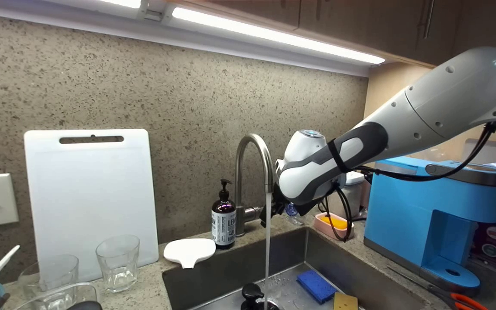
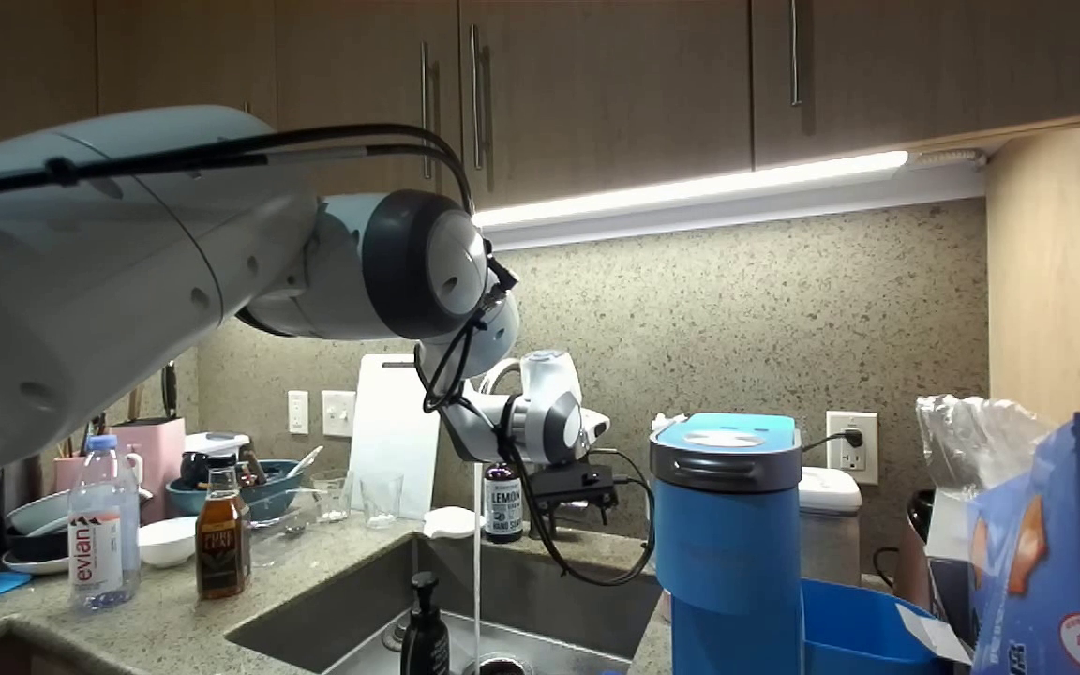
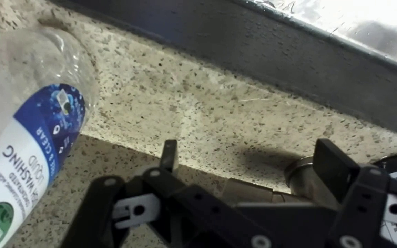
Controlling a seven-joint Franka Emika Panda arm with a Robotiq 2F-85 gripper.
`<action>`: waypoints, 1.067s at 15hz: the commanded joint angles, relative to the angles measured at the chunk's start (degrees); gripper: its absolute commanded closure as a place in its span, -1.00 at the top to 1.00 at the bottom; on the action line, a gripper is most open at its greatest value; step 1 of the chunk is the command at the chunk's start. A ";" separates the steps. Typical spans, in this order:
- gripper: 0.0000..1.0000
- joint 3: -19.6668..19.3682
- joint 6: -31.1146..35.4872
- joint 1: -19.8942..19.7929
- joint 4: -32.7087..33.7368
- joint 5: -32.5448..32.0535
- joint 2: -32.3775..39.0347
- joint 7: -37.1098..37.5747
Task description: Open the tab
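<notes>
Gripper (image 3: 248, 156): lying nearest the wrist camera, it is standing released, holding its two black fingers (image 3: 333, 168) well apart above the speckled counter (image 3: 202, 103).
Faucet (image 1: 238, 181): is standing at the back of the sink (image 1: 338, 260), its silver gooseneck arching high and curving down over the basin; in the wrist view its metal base is showing partly behind one finger, and whether finger and metal are touching cannot be told.
Water (image 1: 268, 245): is running in a thin stream from the spout (image 1: 268, 185) down into the sink, showing in both exterior views.
Arm (image 1: 450, 107): is spanning from the right edge in an exterior view, its wrist hanging beside the faucet.
Soap bottle (image 1: 224, 219): dark, pump-topped, its label reading lemon, is standing upright just beside the faucet.
Black pump bottle (image 2: 426, 633): is standing inside the sink, its foot running out of frame.
Sponges (image 1: 316, 286): a blue one and a yellow one are lying near each other on the sink floor.
Washing-liquid bottle (image 3: 45, 131): clear, with a blue and white label, it is filling the left of the wrist view.
White board (image 1: 91, 193): is leaning against the speckled wall (image 1: 187, 107), clear glasses (image 1: 119, 262) standing on the counter in front of it.
Coffee machine (image 1: 396, 211): blue, it is standing beside the sink, an orange-handled tool (image 1: 467, 300) lying near its foot.
Light strip (image 1: 282, 36): is glowing beneath the wooden cabinets (image 1: 360, 26).
</notes>
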 commanded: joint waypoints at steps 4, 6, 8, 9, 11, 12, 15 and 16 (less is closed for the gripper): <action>1.00 -0.13 -0.12 0.14 0.19 0.03 0.08 0.09; 1.00 0.81 1.54 -0.36 0.10 -0.03 0.18 -1.46; 1.00 1.28 2.29 -0.59 0.02 0.06 0.14 -1.78; 1.00 1.77 2.53 -0.86 -0.01 0.24 0.12 -2.12; 1.00 2.01 2.61 -0.92 -0.04 0.21 0.05 -2.19; 1.00 1.81 2.78 -0.76 -0.06 0.00 0.05 -2.04; 1.00 0.99 1.54 0.15 0.23 0.18 0.11 0.02; 1.00 1.00 1.54 0.15 0.23 0.18 0.11 0.02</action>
